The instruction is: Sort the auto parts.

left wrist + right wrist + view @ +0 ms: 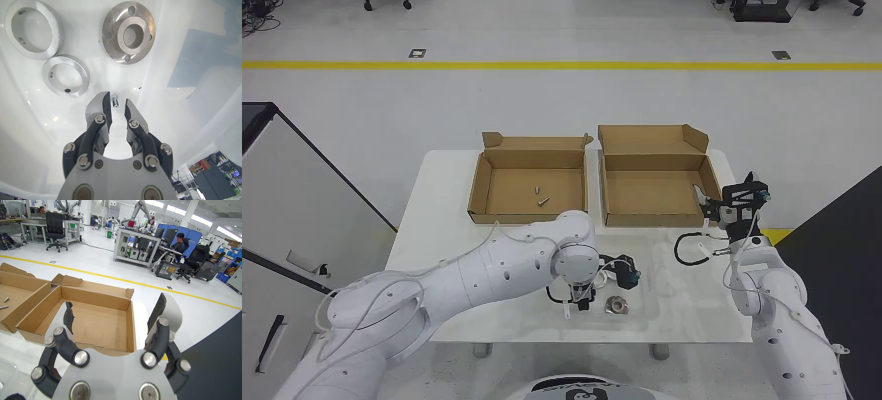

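Our left claw (117, 104) hangs spread around the bolt (114, 101) in the bin (160, 85). The bolt sits off-centre, so we may flick it away on closing. Our right claw (115, 303) is spread, empty, beside a box (94, 296).

left gripper (117, 96), right gripper (115, 298): fingers apart.

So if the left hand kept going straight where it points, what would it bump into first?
The left hand would likely meet the small bolt lying between its open fingers, though depth is unclear.
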